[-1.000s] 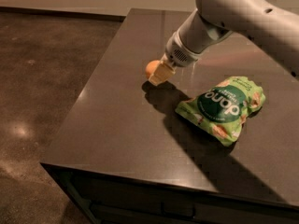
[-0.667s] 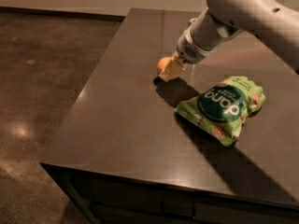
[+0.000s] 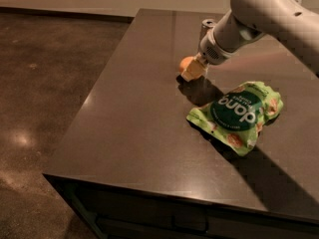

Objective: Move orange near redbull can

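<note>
One gripper (image 3: pixel 192 69) on my arm sits low over the dark table (image 3: pixel 134 133), clamped on the orange (image 3: pixel 185 63). Just behind it, toward the far edge, stands the redbull can (image 3: pixel 206 28), near the fruit but apart. A green snack bag (image 3: pixel 237 113) lies nearer my camera.

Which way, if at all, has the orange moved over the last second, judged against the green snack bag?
Yes. Held in the hand, the orange has moved right, toward the redbull can; the green snack bag stayed put.
</note>
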`<state>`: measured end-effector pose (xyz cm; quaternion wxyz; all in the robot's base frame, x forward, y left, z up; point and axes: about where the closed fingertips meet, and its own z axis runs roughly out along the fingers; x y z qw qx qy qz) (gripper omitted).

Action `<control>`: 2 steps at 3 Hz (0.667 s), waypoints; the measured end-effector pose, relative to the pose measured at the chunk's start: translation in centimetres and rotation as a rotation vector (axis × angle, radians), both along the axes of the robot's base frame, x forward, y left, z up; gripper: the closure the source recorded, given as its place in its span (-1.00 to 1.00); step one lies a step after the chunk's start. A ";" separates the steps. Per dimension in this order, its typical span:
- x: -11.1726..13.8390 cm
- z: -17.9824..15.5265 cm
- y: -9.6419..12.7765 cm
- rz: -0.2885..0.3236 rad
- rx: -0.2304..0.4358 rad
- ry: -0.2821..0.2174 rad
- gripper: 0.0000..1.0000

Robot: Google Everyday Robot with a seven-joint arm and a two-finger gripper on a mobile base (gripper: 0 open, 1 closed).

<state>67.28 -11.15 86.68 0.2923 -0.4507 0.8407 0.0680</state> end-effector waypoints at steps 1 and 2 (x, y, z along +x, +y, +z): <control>1.0 0.0 -1.3 -0.050 -0.005 -0.014 0.78; 1.8 -0.2 -2.3 -0.088 -0.014 -0.020 0.31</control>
